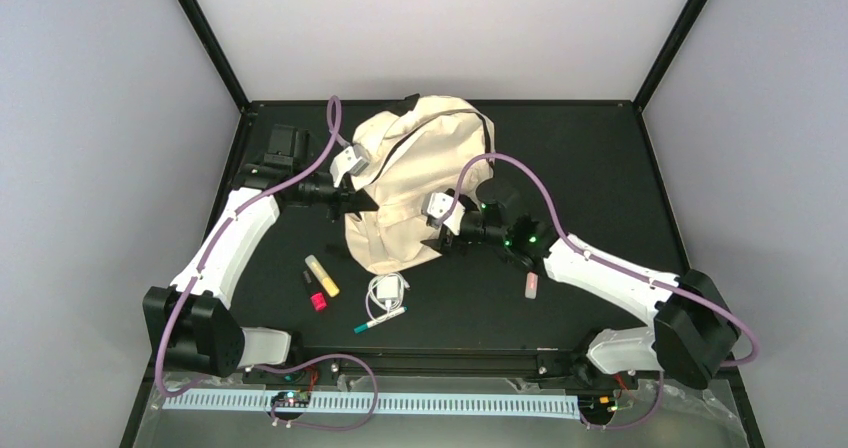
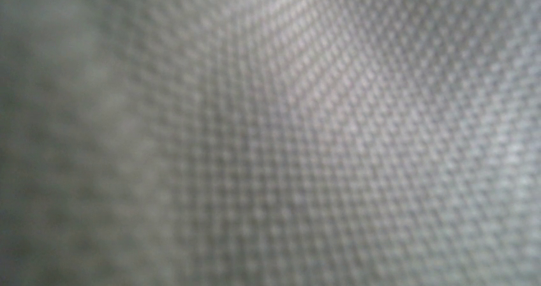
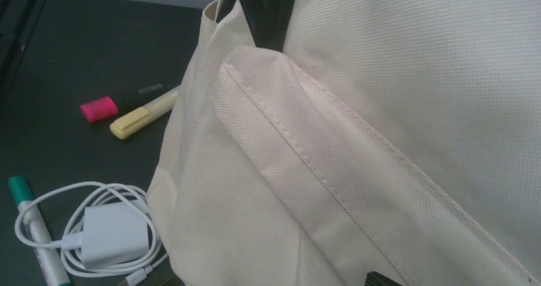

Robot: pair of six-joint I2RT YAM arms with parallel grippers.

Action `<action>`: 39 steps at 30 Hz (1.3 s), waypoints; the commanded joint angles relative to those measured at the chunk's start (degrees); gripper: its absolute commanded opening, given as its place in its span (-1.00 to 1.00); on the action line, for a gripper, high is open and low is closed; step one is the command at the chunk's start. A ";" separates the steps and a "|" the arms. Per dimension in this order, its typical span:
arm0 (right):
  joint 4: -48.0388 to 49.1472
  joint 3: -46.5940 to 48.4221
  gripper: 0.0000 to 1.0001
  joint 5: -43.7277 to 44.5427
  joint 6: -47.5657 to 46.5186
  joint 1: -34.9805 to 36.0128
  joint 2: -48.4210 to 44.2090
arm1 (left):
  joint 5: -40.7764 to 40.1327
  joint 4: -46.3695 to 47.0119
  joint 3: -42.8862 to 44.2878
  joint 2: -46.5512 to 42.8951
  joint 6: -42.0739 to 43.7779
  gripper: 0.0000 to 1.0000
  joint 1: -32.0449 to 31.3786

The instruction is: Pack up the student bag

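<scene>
Left gripper [image 1: 355, 201]: closed, pinching fabric on the left side of the student bag [image 1: 420, 168]; the left wrist view is nothing but blurred cream weave. Right gripper [image 1: 440, 238]: jaws apart, nothing clamped, set against the bag's near-right side, with a stitched fold of the bag across its wrist view. The bag lies slumped on the black table [image 1: 620, 168], about midway between the left and right edges and closer to the far edge, its top end toward the far edge. Just off the bag's near end, toward the near edge: a white charger [image 1: 387, 290] with a coiled cable, touching a green-capped pen [image 1: 378, 319]. Left of these, a yellow highlighter [image 1: 322, 276] and a pink-capped marker [image 1: 314, 293] lie side by side. A small pale pink item [image 1: 531, 285] lies beside the right arm; too small to identify.
</scene>
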 commanded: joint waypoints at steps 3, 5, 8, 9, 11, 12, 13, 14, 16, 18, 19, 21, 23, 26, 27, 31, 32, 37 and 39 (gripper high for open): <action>-0.24 3.54 0.53 -2.86 -4.65 0.49 0.77 | 0.48 0.34 3.41 -1.55 2.13 -0.97 -0.24; -0.47 2.08 0.52 -2.47 -4.30 2.16 -0.95 | -0.15 0.48 3.23 -1.55 2.17 -0.97 -0.21; 0.75 -1.77 0.53 0.14 -3.27 5.70 -3.89 | -0.26 0.45 3.15 -1.55 2.17 -0.97 -0.23; 1.20 -2.86 0.53 0.46 -2.58 6.45 -4.28 | -0.18 0.44 3.26 -1.55 2.11 -0.97 -0.26; 1.72 -4.40 0.53 1.80 -2.15 7.28 -4.25 | -0.07 0.28 3.53 -1.55 2.18 -0.97 -0.25; 1.97 -4.76 0.53 3.15 -2.12 7.36 -3.81 | -0.07 0.13 3.68 -1.55 2.25 -0.97 -0.24; 2.18 -4.87 0.53 4.58 -2.29 7.37 -3.35 | -0.07 0.12 3.82 -1.47 2.26 -0.97 -0.23; 2.64 -4.79 0.53 5.73 -2.60 7.33 -2.68 | 0.00 0.07 3.91 -1.45 2.27 -0.97 -0.26; 3.68 -4.57 0.53 7.43 -3.83 7.37 -1.66 | 0.19 0.00 4.03 -1.54 2.35 -0.97 -0.29; 5.51 -4.17 0.54 9.74 -5.33 7.35 0.13 | 0.20 -0.10 4.01 -1.55 2.30 -0.97 -0.45; 5.62 -3.57 0.54 11.38 -6.25 7.37 0.73 | 0.25 -0.16 3.95 -1.55 2.42 -0.97 -0.49; 6.23 -1.80 0.54 12.80 -7.79 7.36 1.36 | 0.29 -0.62 3.81 -1.55 3.01 -0.97 -0.79; 8.15 -1.13 0.56 13.33 -9.69 7.29 1.44 | 0.19 -1.09 3.77 -1.55 3.73 -0.97 -1.13; 9.31 0.49 0.60 15.14 -13.35 7.01 2.67 | -0.05 -1.32 3.68 -1.55 4.32 -0.97 -1.58; 9.28 1.12 0.60 16.08 -14.17 6.76 3.31 | -0.19 -1.32 3.63 -1.55 4.49 -0.97 -1.76; 8.06 3.42 0.61 16.85 -16.32 5.56 4.61 | -0.79 -1.54 3.72 -1.55 5.34 -0.97 -2.31; 7.50 4.01 0.62 16.73 -16.87 5.43 4.83 | -0.90 -1.50 3.80 -1.55 5.53 -0.97 -2.38; 2.32 7.21 0.61 15.59 -19.40 4.44 6.34 | -1.20 -1.67 4.90 -1.55 6.16 -0.97 -2.62; -0.50 8.12 0.60 13.75 -19.53 3.94 6.84 | -1.18 -1.67 5.43 -1.55 6.30 -0.97 -2.69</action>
